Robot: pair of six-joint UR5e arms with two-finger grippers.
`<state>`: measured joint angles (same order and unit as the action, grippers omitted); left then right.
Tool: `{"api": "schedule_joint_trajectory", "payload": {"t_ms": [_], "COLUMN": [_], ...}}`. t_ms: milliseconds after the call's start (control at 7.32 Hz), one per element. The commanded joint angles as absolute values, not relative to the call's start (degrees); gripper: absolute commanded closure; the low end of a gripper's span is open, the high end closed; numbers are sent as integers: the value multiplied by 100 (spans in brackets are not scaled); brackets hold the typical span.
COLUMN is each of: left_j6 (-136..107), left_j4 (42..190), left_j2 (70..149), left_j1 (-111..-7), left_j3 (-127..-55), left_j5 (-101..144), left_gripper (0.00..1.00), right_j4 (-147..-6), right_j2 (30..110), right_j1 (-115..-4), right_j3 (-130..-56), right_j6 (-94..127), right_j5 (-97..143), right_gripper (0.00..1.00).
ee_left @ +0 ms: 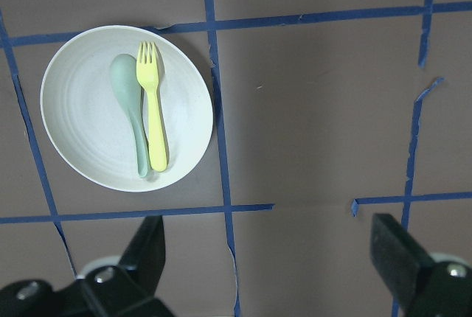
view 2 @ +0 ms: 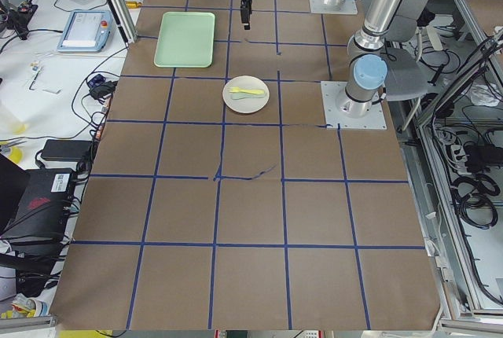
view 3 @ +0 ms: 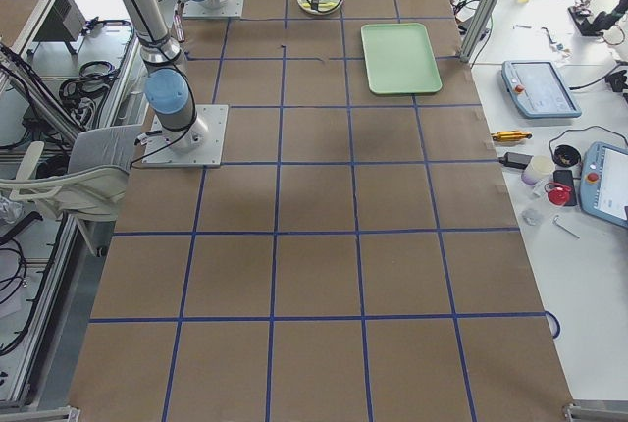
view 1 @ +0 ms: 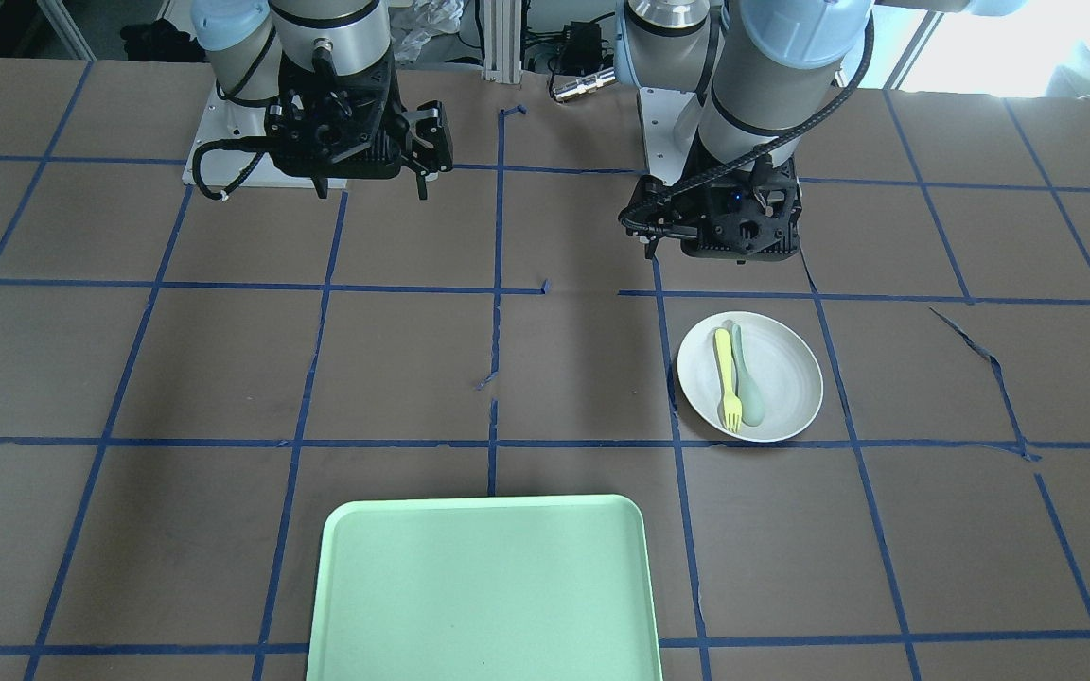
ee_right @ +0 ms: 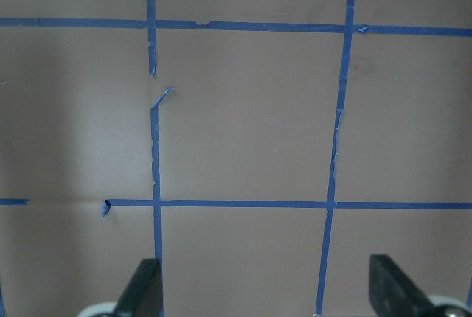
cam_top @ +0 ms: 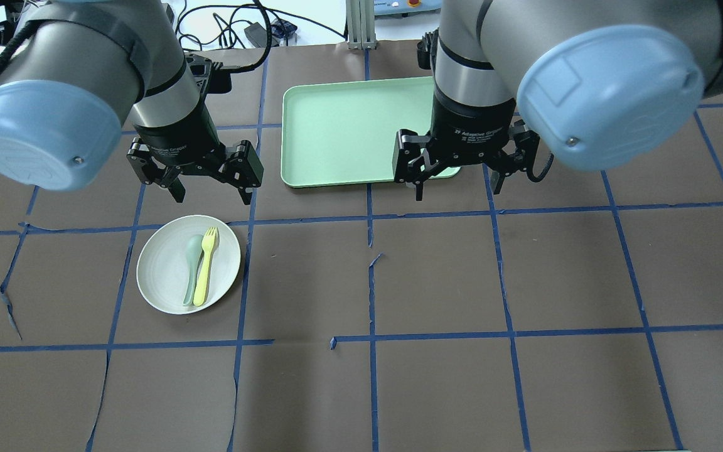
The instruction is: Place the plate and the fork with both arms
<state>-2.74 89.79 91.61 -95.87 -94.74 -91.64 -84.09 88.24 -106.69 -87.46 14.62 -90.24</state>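
Observation:
The off-white plate lies on the table on my left side; it also shows in the front view and the left wrist view. The pale-yellow fork lies on the plate, tines toward the tray side, also seen in the left wrist view. My left gripper hangs open and empty above the table just beyond the plate, its fingers framing bare table. My right gripper is open and empty above bare table well short of the tray, far from the plate.
A grey-green spoon lies on the plate beside the fork, touching it. The light-green rectangular tray sits at the far middle of the table. Brown paper with blue tape lines covers the table.

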Motion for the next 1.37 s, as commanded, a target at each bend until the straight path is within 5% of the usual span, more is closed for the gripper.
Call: {"api": "schedule_joint_trajectory", "payload": {"t_ms": [0,1230], "left_j6": [-211,-202], "left_j4": [8974,8991], "left_j2": [9246,9185], "left_j1": [-9554,-9326], "left_j3": [-9475,-9387], "left_j5": [-9150,-9062], "left_gripper": [0,0], "right_j4": [-8411,-8552], "right_j2": [8720,8578], "right_j1": [-10758,-10478], "right_j3": [-8771,-8710], "right_j6": [1547,1266], "right_j5": [-9035,-8789], "right_gripper": [0,0]}}
